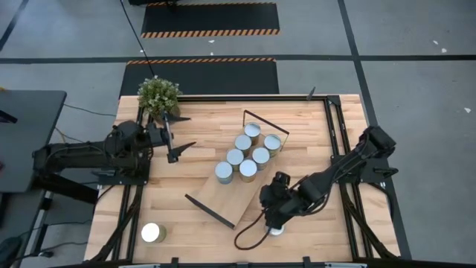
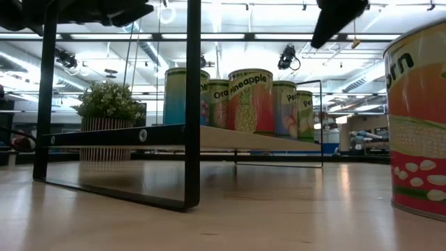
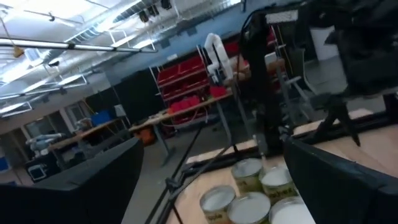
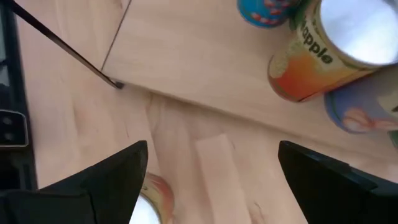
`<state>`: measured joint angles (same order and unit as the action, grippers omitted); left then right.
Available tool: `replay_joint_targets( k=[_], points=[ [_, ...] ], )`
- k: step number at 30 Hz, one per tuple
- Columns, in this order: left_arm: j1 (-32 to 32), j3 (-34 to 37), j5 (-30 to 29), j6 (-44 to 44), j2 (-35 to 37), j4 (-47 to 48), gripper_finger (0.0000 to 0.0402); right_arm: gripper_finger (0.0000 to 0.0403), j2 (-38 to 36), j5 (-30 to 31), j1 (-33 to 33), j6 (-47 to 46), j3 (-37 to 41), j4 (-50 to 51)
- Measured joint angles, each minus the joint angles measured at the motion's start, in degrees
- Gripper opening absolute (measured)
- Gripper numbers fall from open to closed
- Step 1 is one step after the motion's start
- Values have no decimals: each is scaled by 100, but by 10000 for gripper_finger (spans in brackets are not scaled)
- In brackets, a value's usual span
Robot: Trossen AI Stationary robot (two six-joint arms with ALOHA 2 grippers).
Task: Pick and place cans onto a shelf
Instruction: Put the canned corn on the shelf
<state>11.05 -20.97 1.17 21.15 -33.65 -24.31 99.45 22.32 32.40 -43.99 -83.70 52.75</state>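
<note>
A wooden bench (image 1: 171, 216) seen from above, with a light-wood shelf (image 1: 223, 199) lying diagonally across its middle. Seven cans (image 1: 245, 154) stand clustered on the far half of the shelf, silver tops up; from table height one reads "pineapple" (image 2: 251, 100) on its label.

The right gripper (image 1: 274, 225) hangs low over the bench just off the shelf's near edge, above an eighth can (image 1: 276, 230) that is mostly hidden under it. In the right wrist view its two dark fingers (image 4: 109, 177) stand wide open, the left one beside that can's rim (image 4: 149, 205), holding nothing yet. This looks like the approach to a grasp.

To do it well, the gripper should come straight down until the fingers flank the can's wall evenly, close below the rim, then lift clear of the shelf's edge before carrying it to the bare near half of the board (well short of the black wire end frame (image 1: 210, 211)).

The left gripper (image 1: 177, 138) waits near the potted plant (image 1: 158, 95), fingers wide apart and empty. A ninth can (image 1: 152, 233) stands alone near the bench's front left corner.
</note>
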Motion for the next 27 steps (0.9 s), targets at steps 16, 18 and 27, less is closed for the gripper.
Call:
replay_joint_targets(
  k=[16, 18, 27],
  points=[
    [1363, 2, 1510, -657, -7, 163, 393, 368, 746, -205, 21, -1063, -951, 1063],
    [1404, 2, 1514, -759, 92, 188, 393, 368, 755, -298, 40, -1119, -946, 1132],
    [1414, 144, 1198, -853, 914, 677, 389, 368, 737, -194, 204, -1334, -882, 2084]
  ],
)
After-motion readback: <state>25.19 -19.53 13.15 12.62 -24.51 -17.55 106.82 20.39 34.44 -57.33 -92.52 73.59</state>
